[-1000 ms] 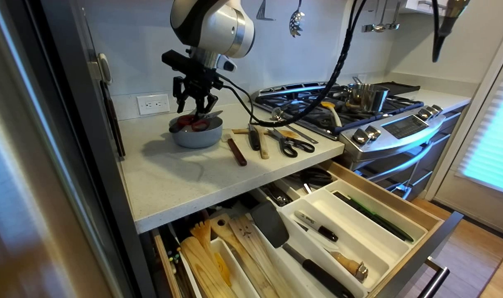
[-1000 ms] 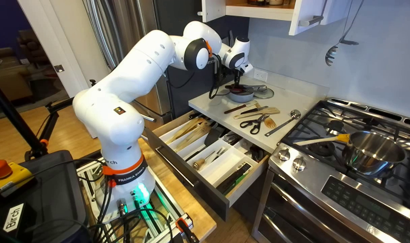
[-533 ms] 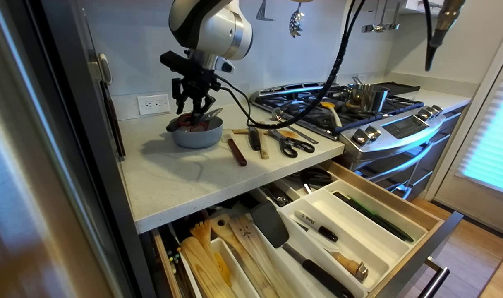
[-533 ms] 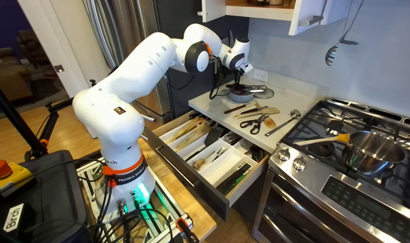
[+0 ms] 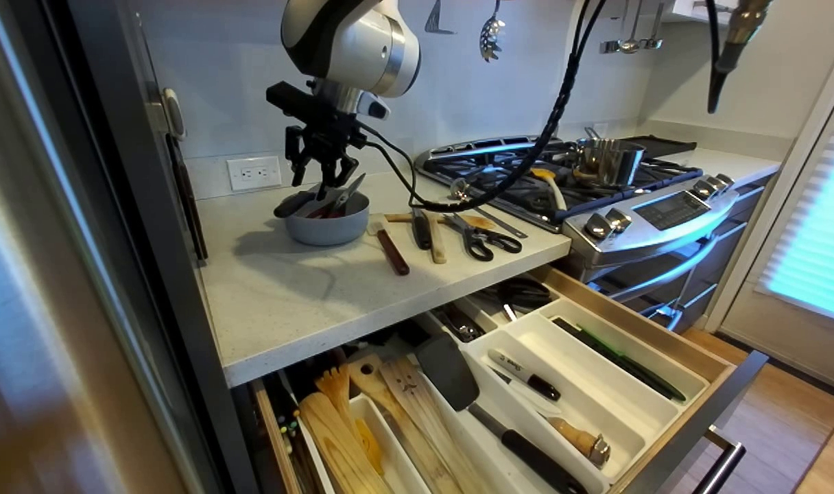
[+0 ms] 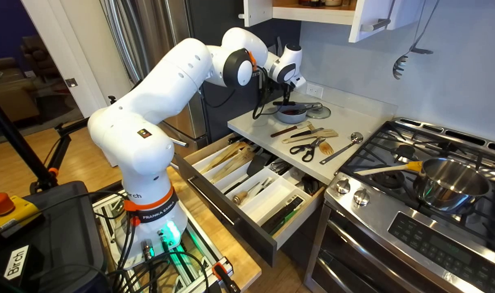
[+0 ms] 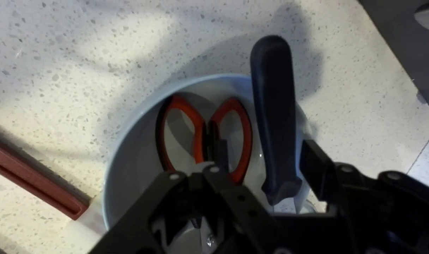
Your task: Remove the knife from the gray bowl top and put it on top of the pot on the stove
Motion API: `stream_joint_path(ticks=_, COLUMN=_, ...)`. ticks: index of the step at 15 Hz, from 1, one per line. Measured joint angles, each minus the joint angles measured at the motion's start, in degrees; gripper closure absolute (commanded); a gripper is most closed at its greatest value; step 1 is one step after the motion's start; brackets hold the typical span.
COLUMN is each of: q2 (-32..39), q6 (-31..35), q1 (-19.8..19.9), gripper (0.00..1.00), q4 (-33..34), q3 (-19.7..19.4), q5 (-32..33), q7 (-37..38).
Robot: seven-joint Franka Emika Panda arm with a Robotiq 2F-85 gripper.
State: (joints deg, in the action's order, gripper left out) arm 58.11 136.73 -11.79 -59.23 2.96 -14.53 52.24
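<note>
The gray bowl (image 7: 124,139) stands on the counter and also shows in both exterior views (image 5: 329,230) (image 6: 292,119). A dark-handled knife (image 7: 273,106) lies over its rim, its handle sticking out past the edge; its blade is mostly hidden by the gripper. Red-handled scissors (image 7: 199,141) lie inside the bowl beside it. My gripper (image 7: 265,157) is open just above the bowl, one finger on each side of the handle, with gaps visible. It shows in both exterior views (image 5: 314,180) (image 6: 286,99). The silver pot (image 6: 443,191) sits on the stove (image 6: 361,219).
A glass lid (image 6: 323,113) lies behind the bowl. Black-handled scissors (image 5: 485,241), a brown-handled tool (image 5: 393,252) and a ladle (image 6: 356,138) lie on the counter. A spatula (image 6: 388,169) leans against the pot. An open utensil drawer (image 6: 268,199) juts out below the counter.
The red scissors handles, seen near the fingertips above the rim before, have sunk into the bowl. A blade now tilts up more steeply at the rim. The arm has moved only slightly.
</note>
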Motion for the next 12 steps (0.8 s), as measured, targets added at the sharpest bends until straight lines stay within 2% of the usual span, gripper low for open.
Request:
stream_joint_path(ticks=2, q2=0.4, q6=0.0, q1=0.0, gripper=0.4, q4=-0.1, q3=0.2, q5=0.0, q7=0.1)
stream_joint_path(ticks=3, q2=0.6, q6=0.0, q1=0.0, gripper=0.25, q4=-0.1, q3=0.3, q5=0.0, q7=0.1)
stream_joint_path(ticks=6, q2=1.3, q6=0.1, q1=-0.5, gripper=0.05, q4=0.4, q3=0.3, q5=0.0, q7=0.1)
stream_joint_path(ticks=7, q2=1.7, q6=0.1, q1=-0.7, gripper=0.12, q4=0.8, q3=0.3, q5=0.0, q7=0.1)
stream_joint_path(ticks=8, q2=2.0, q6=0.1, q1=-0.9, gripper=0.39, q4=1.1, q3=0.3, q5=0.0, q7=0.1)
stream_joint_path(ticks=9, q2=2.4, q6=0.1, q1=-1.1, gripper=0.37, q4=1.6, q3=0.3, q5=0.1, q7=0.1)
stream_joint_path(ticks=10, q2=2.8, q6=0.1, q1=-1.3, gripper=0.39, q4=2.1, q3=0.3, q5=0.1, q7=0.1)
stream_joint_path(ticks=12, q2=3.4, q6=0.1, q1=-1.6, gripper=0.57, q4=2.7, q3=0.3, q5=0.1, q7=0.1)
